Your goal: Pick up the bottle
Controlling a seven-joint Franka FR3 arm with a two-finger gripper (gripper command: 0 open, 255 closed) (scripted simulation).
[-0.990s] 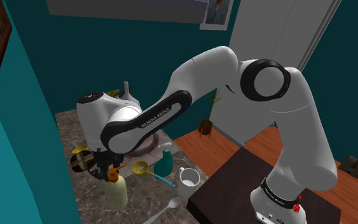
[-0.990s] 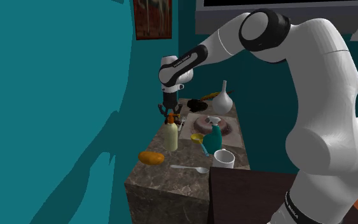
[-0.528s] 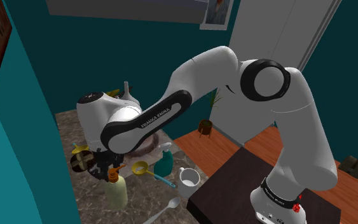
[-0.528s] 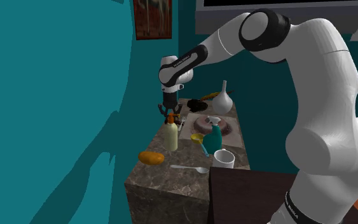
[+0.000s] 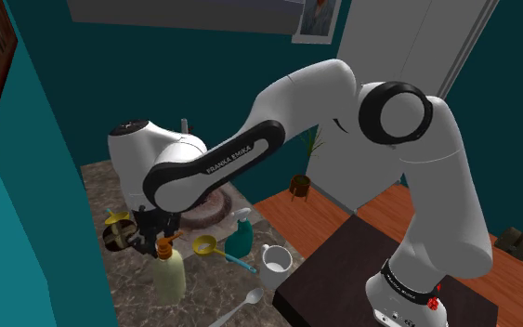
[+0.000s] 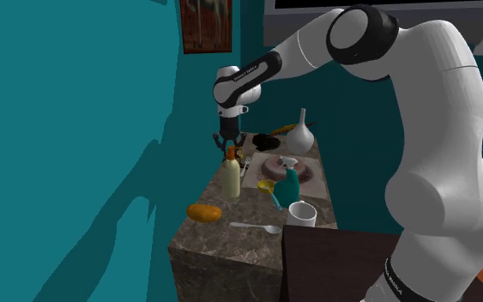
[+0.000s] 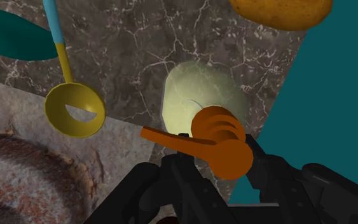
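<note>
Your gripper (image 7: 220,167) has its jaws clamped on the top of the bottle (image 7: 196,95), which is upright, just beside the ladle (image 7: 75,113) on the counter (image 7: 139,38).

Shoulder view: a high camera beside and a little behind the dark stand (image 5: 333,269), which sits at the frame's lower right. It looks down and leftward over the marble counter (image 5: 129,299) from middle distance.

Second exterior view: a lower camera off the counter's near end, looking along its length. The teal wall (image 6: 76,154) is at frame left and the white arm (image 6: 437,129) looms at right.

Wrist view: very close, looking straight down on the counter.

All three views share the bottle (image 5: 169,277) and the yellow ladle (image 5: 205,246).
</note>
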